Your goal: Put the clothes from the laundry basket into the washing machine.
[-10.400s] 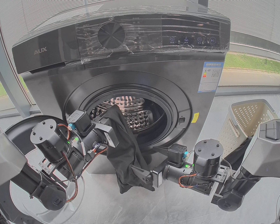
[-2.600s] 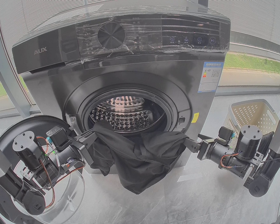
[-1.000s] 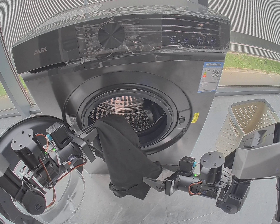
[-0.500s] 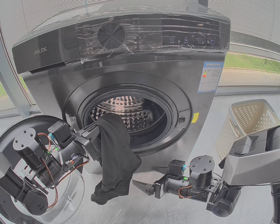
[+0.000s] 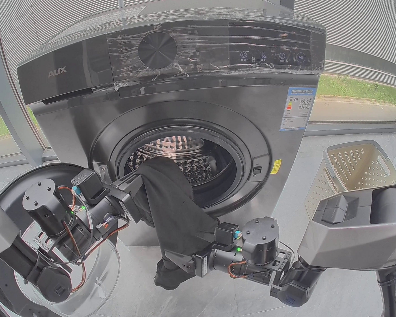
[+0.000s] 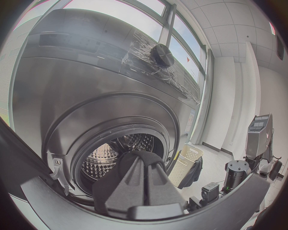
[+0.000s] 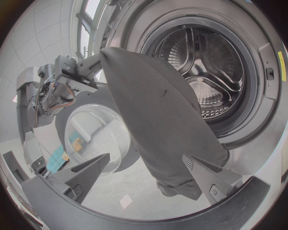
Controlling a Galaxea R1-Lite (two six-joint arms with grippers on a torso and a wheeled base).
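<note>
Clamping black garment (image 5: 175, 212) before washing machine (image 5: 258, 116), left claw (image 5: 136, 181) raised, right claw (image 7: 145, 157) low, spread open.

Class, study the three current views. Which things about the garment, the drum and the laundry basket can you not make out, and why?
- Laundry basket: head view, its bottom is hidden by the right arm; its contents cannot be told.
- Drum floor: head view, black garment covers its left part.
- Right pincer: head view, one finger is lost against the dark garment; contact unclear.
</note>
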